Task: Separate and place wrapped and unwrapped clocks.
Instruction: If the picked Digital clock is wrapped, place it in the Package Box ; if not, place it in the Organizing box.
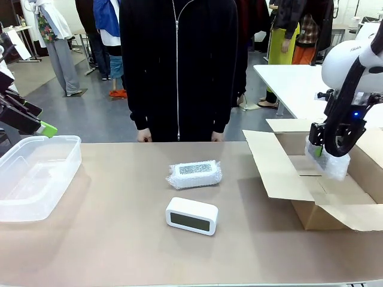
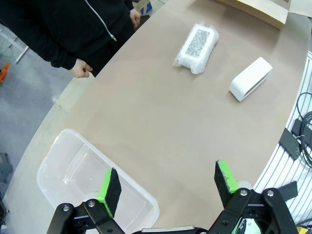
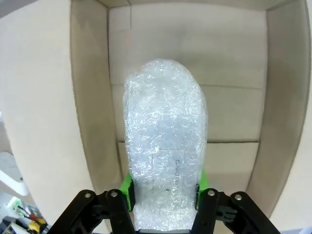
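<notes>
right gripper point(image 1: 318, 150) is clamped on a bubble-wrapped clock point(image 1: 332, 166), which i see held over the open cardboard box point(image 1: 281, 173). left gripper point(image 2: 168, 183) gapes wide above the clear plastic tub point(image 2: 63, 161). mid-table lie the second wrapped clock point(image 1: 194, 174) and, just nearer me, the bare white digital clock point(image 1: 191, 215).

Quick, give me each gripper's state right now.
Left gripper: open, holding nothing.
Right gripper: shut on a white bubble-wrapped oblong bundle, over the brown cardboard box.
</notes>
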### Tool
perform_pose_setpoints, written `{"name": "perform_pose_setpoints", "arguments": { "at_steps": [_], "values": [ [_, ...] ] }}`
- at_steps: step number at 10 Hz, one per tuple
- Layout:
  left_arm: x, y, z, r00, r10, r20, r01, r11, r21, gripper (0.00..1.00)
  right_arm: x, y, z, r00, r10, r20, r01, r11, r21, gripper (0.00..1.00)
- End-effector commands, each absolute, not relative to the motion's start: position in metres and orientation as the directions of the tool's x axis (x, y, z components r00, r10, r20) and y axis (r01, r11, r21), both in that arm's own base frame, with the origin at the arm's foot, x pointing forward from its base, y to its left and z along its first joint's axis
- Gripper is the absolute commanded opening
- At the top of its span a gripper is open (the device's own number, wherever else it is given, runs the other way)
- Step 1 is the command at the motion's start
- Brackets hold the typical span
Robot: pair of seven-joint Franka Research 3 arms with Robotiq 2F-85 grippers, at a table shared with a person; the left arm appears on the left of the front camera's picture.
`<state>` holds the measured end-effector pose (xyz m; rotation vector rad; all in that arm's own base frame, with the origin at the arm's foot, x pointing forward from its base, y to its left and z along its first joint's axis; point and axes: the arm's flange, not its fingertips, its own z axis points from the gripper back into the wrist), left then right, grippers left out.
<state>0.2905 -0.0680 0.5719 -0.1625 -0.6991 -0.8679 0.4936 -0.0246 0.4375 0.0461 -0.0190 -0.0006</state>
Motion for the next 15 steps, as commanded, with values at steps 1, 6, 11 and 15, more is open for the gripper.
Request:
{"name": "perform_pose_setpoints", "arguments": {
  "at_steps": [1,6,11,15],
  "values": [
    [0.291,-0.068,0.571,0.440,-0.644,0.626,0.751,0.646,0.137,1.00,0.495,-0.022,0.437,0.998,-0.055,0.027,0.053,0.997,0.061,0.52],
    [0.291,-0.068,0.571,0.440,-0.644,0.626,0.751,0.646,0.137,1.00,0.494,-0.024,0.445,0.997,-0.070,-0.022,0.071,0.994,0.084,1.00],
    [0.291,-0.068,0.571,0.440,-0.644,0.626,0.751,0.646,0.137,1.00,0.463,-0.012,0.510,0.994,-0.091,-0.060,0.094,0.995,0.044,1.00],
    [0.291,-0.068,0.571,0.440,-0.644,0.626,0.751,0.646,0.137,1.00,0.421,0.013,0.591,0.996,-0.088,-0.029,0.088,0.996,0.006,1.00]
  ]
}}
